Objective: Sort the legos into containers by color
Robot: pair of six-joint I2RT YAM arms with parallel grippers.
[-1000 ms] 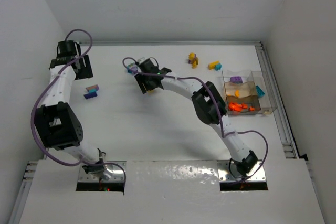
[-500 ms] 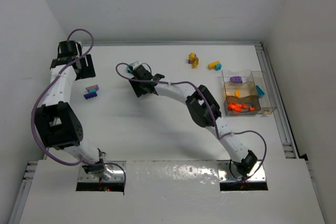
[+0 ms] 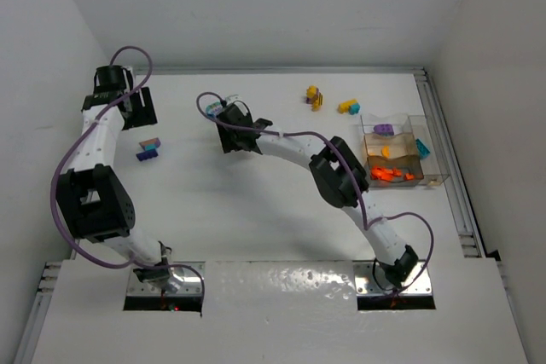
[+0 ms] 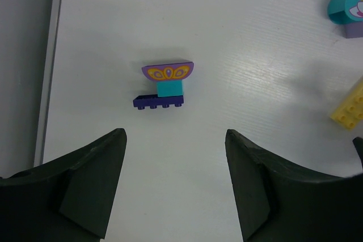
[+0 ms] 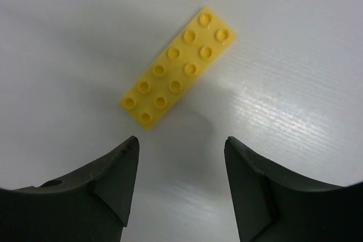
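Note:
My left gripper (image 3: 141, 118) is open and empty, hovering just behind a purple-and-teal lego clump (image 3: 148, 150). In the left wrist view the clump (image 4: 164, 86) lies ahead of the open gripper (image 4: 174, 135). My right gripper (image 3: 227, 120) is open and empty over the middle back of the table. In its wrist view a flat yellow lego brick (image 5: 178, 66) lies just ahead of the gripper (image 5: 181, 140). The clear divided container (image 3: 431, 178) at the right holds orange, purple and teal bricks.
A yellow-and-purple clump (image 3: 314, 96) and a yellow-and-teal clump (image 3: 348, 106) lie at the back right. A teal rounded piece (image 4: 347, 5) and a yellow brick (image 4: 351, 106) show at the right of the left wrist view. White walls enclose the table.
My right gripper swung a little to the left and then back to the right, staying open. The left arm has moved slightly to the right.

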